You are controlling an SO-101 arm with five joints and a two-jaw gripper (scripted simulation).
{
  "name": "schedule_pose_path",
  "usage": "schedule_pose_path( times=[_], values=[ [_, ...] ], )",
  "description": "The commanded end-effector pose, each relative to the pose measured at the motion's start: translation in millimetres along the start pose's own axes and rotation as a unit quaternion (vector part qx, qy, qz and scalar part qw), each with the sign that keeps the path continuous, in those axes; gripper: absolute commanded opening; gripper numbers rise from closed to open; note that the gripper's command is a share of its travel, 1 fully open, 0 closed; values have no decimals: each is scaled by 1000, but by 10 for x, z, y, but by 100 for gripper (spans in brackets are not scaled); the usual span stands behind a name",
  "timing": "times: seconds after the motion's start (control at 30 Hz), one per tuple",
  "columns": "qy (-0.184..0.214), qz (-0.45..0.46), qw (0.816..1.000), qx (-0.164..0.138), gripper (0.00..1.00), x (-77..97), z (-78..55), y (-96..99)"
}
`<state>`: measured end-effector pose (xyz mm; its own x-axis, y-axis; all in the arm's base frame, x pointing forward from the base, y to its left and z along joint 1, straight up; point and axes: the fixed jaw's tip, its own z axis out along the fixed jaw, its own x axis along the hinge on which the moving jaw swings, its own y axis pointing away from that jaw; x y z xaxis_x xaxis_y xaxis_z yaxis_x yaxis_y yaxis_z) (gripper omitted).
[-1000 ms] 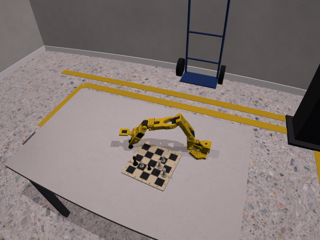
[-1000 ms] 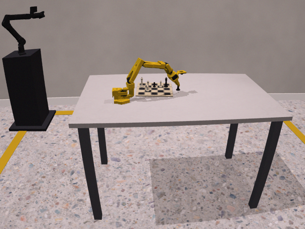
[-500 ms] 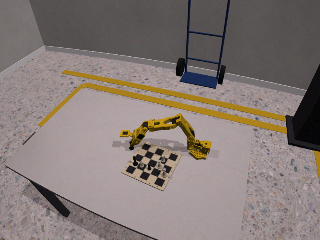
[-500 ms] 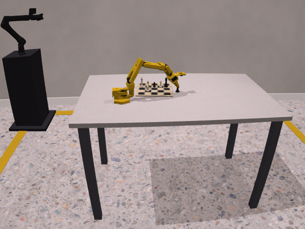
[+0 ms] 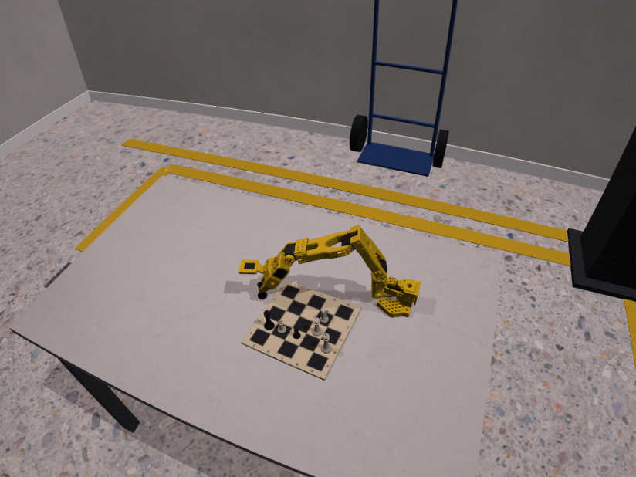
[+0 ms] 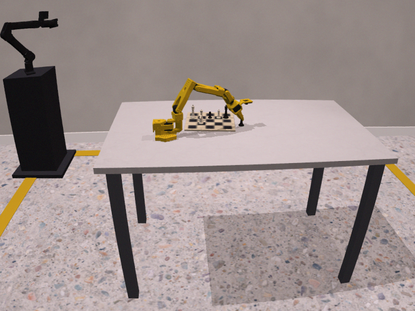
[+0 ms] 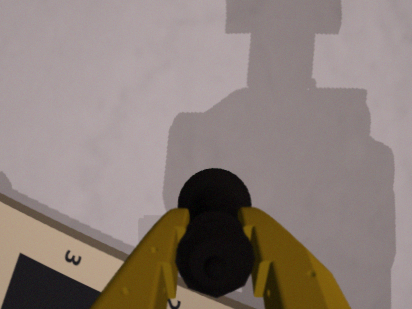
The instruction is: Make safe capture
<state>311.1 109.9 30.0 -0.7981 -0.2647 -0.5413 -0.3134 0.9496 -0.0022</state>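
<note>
My gripper (image 5: pixel 260 286) (image 6: pixel 241 118) (image 7: pixel 215 219) is shut on a black piece (image 5: pixel 262 295) (image 6: pixel 241 123) (image 7: pixel 215 254), held upright beyond the board's edge near ranks 2 and 3. Its base is at or just above the table; contact is unclear. On the chessboard (image 5: pixel 302 355) (image 6: pixel 209 130) (image 7: pixel 47 236), a tall black piece (image 5: pixel 268 322) (image 6: pixel 225 112), a small white piece (image 5: pixel 282 327) (image 6: pixel 218 113) and a small black piece (image 5: pixel 296 333) (image 6: pixel 209 114) stand upright. White pieces also stand at the centre (image 5: pixel 317 327), behind it (image 5: pixel 324 317) and near the right edge (image 5: pixel 326 344).
The arm arches over the table (image 5: pixel 174 285) (image 6: pixel 294 134) from its base (image 5: pixel 394 307) (image 6: pixel 165 138), on the board's other side from the held piece. The board's raised edge is close beside the fingers. A blue hand truck (image 5: pixel 395 158) and a black pedestal (image 6: pixel 36 124) stand off the table.
</note>
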Motion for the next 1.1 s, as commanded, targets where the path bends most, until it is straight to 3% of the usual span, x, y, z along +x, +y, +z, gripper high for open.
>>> schedule_pose_path(
  times=[0.0,1.07],
  values=[
    [7,-6,1000,-2,0,38,4,23],
    [7,-6,1000,-2,3,28,-12,22]
  ],
)
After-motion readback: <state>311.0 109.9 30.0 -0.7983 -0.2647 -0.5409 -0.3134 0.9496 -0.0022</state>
